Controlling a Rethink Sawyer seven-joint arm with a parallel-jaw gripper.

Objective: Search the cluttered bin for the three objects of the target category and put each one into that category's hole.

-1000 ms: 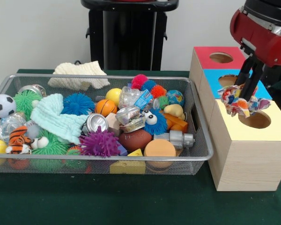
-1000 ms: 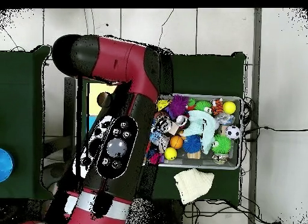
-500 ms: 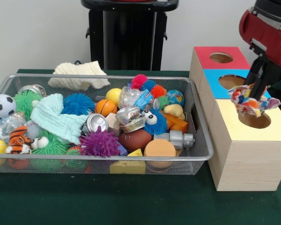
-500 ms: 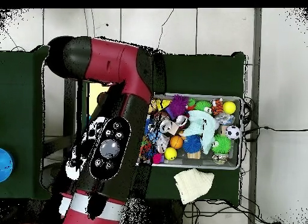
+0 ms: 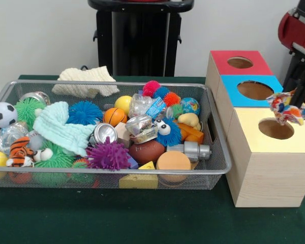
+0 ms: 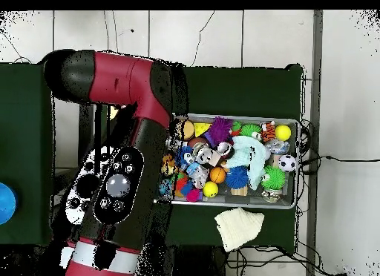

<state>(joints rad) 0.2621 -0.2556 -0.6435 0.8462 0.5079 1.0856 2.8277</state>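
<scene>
One multicoloured crumpled cloth scrap (image 5: pixel 288 108) hanging in black pincer (image 5: pixel 295 104), pinched tight, above and right of yellow-topped box's round hole (image 5: pixel 275 129), front view. Wire-mesh bin (image 5: pixel 213 168) sitting left, crammed with toys. Overhead: red arm (image 6: pixel 122 139) covering boxes, pincer hidden.

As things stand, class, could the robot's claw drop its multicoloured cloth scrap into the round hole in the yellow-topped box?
Probably not: the multicoloured cloth scrap hangs too far right of the round hole in the yellow-topped box, though with nothing between them.
</scene>
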